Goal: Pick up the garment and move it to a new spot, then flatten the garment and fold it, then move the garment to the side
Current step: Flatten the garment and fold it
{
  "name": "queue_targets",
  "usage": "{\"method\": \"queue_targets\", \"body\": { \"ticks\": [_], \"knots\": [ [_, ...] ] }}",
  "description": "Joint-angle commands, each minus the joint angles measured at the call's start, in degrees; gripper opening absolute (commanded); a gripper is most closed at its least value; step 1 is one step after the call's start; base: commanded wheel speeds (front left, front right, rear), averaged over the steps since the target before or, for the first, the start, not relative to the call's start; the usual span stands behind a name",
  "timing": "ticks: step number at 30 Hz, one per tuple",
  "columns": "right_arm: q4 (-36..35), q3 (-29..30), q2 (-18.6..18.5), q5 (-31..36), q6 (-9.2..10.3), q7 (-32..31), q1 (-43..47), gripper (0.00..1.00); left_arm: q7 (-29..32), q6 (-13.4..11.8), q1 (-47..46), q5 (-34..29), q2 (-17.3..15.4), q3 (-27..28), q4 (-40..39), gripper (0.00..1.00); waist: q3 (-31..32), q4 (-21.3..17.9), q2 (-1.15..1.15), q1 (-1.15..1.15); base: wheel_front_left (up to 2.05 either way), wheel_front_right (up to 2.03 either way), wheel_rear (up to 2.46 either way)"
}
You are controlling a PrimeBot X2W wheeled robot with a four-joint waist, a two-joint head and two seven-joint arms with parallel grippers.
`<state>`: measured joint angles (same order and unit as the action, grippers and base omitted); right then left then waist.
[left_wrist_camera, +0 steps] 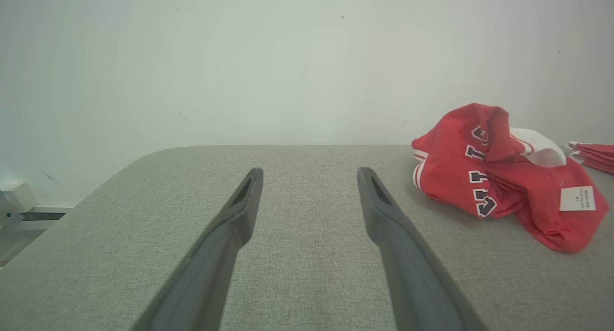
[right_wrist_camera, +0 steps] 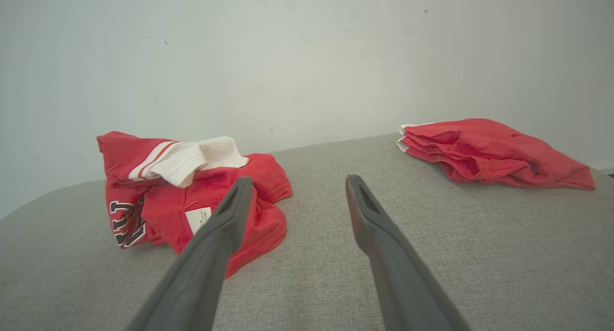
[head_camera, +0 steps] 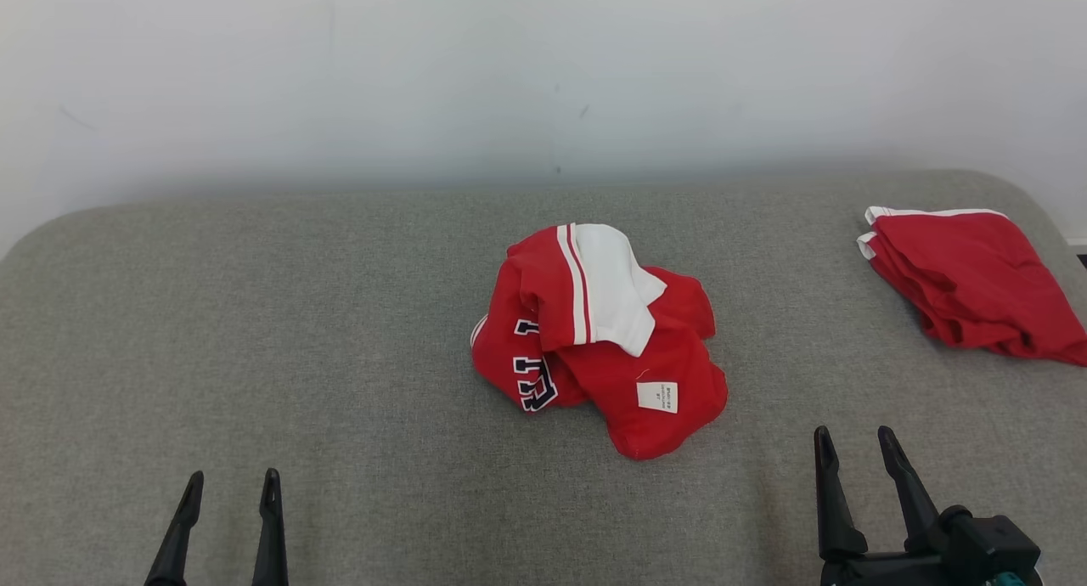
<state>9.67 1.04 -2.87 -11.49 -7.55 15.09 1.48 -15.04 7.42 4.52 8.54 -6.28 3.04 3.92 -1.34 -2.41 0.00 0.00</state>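
Nothing of the task seems done yet: the red garment (head_camera: 599,340) lies crumpled in the middle of the grey counter (head_camera: 255,314), and the left pincer (head_camera: 234,477) and right pincer (head_camera: 853,435) stand apart from it, fingers spread and empty, so every step remains.

The garment (head_camera: 599,340) lies on the desk (head_camera: 255,314), about at its middle in the head view. From it, the other garment (head_camera: 968,280) lies between two and three o'clock, well apart, by the desk's right edge. The left hand (head_camera: 233,477) is at eight o'clock from the garment, and the right hand (head_camera: 853,435) is at four o'clock, nearer. The wall (head_camera: 509,76) stands behind the desk, at twelve.
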Motion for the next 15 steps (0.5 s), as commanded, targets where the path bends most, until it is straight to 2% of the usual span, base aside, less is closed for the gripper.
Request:
{"method": "queue_targets", "body": {
  "ticks": [1, 15],
  "knots": [
    [-0.1, -0.1, 0.0, -0.1, 0.15, 0.0, 0.5, 1.00, -0.2, 0.1, 0.4, -0.8, 0.0, 0.2, -0.3, 1.00, -0.1, -0.1, 0.00, 0.00, 0.00, 0.00, 0.00],
    [-0.1, 0.0, 0.0, 0.5, 0.15, 0.0, 0.8, 1.00, -0.2, 0.0, 0.3, -1.1, 0.4, 0.2, -0.2, 1.00, -0.3, -0.1, 0.00, 0.00, 0.00, 0.00, 0.00]
  ]
}}
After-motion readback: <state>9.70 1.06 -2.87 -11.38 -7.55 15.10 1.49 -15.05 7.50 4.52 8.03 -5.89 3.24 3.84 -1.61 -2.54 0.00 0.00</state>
